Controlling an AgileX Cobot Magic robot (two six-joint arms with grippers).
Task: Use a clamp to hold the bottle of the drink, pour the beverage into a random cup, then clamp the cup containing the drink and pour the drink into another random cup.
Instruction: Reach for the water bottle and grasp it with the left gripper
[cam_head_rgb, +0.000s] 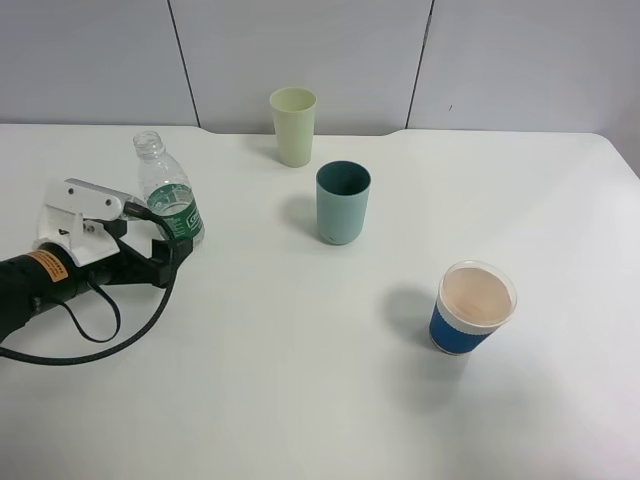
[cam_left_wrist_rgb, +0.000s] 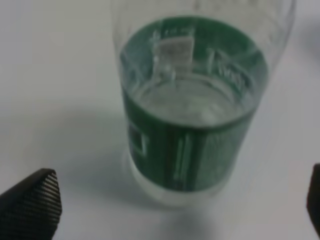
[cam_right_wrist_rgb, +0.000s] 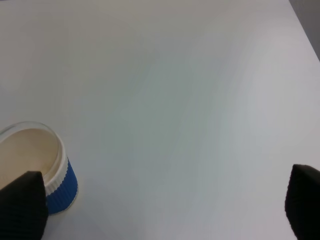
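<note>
The small clear plastic bottle with a green label (cam_head_rgb: 168, 195) stands upright on the white table (cam_head_rgb: 300, 400). It has no cap and there is clear water (cam_left_wrist_rgb: 192, 107) in it. The left black two-finger gripper (cam_head_rgb: 172, 243) is right at the bottle, low by the label. Its jaws are wide apart and hold nothing. I think the job now is to grab the bottle. The fingers should go one on each side of the label and squeeze gently, or the thin plastic may squash and spill. Then lift straight up. The right gripper (cam_right_wrist_rgb: 162, 205) is wide open too, and empty. I count one bottle and three cups: a teal plastic cup (cam_head_rgb: 343, 203) right of the bottle, a pale yellow-green plastic cup (cam_head_rgb: 293, 126) behind and right of the bottle, and a blue paper cup with a white rim (cam_head_rgb: 473, 307) far from the bottle.
</note>
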